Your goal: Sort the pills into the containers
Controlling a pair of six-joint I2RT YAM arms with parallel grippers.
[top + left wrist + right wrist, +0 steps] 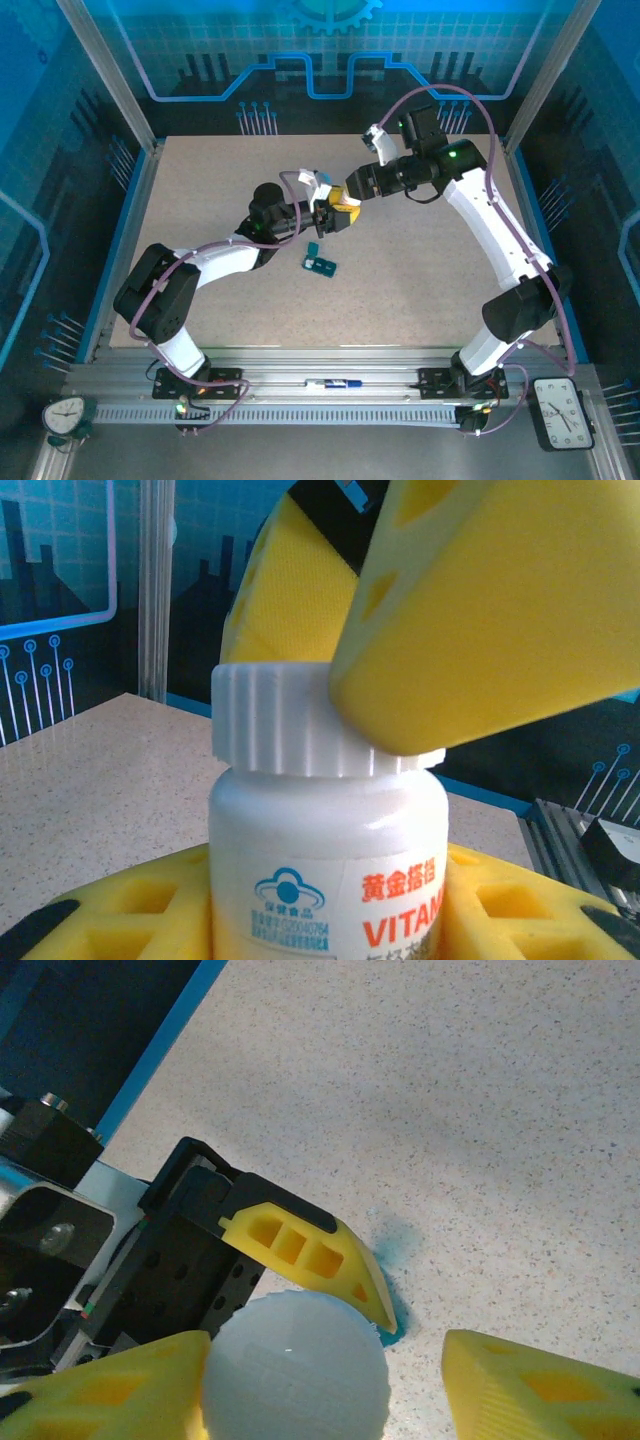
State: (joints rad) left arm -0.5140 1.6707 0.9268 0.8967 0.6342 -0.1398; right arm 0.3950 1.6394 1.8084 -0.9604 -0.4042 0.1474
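A white vitamin bottle [320,860] with a ribbed cap [290,720] stands upright in my left gripper [325,910], which is shut on its body above the table's middle [326,216]. My right gripper [325,1380] straddles the cap [295,1370] from above. Its left finger [110,1390] touches the cap; its right finger [540,1385] stands apart from it, so the jaws are open. The teal-green pill box, the containers [320,263], lies on the table just in front of the bottle. The pills are hidden.
The speckled table [420,280] has blue raised edges and frame posts at its corners. A pen [335,383] lies on the front rail. Small clocks sit at the near left [65,415] and near right [563,412].
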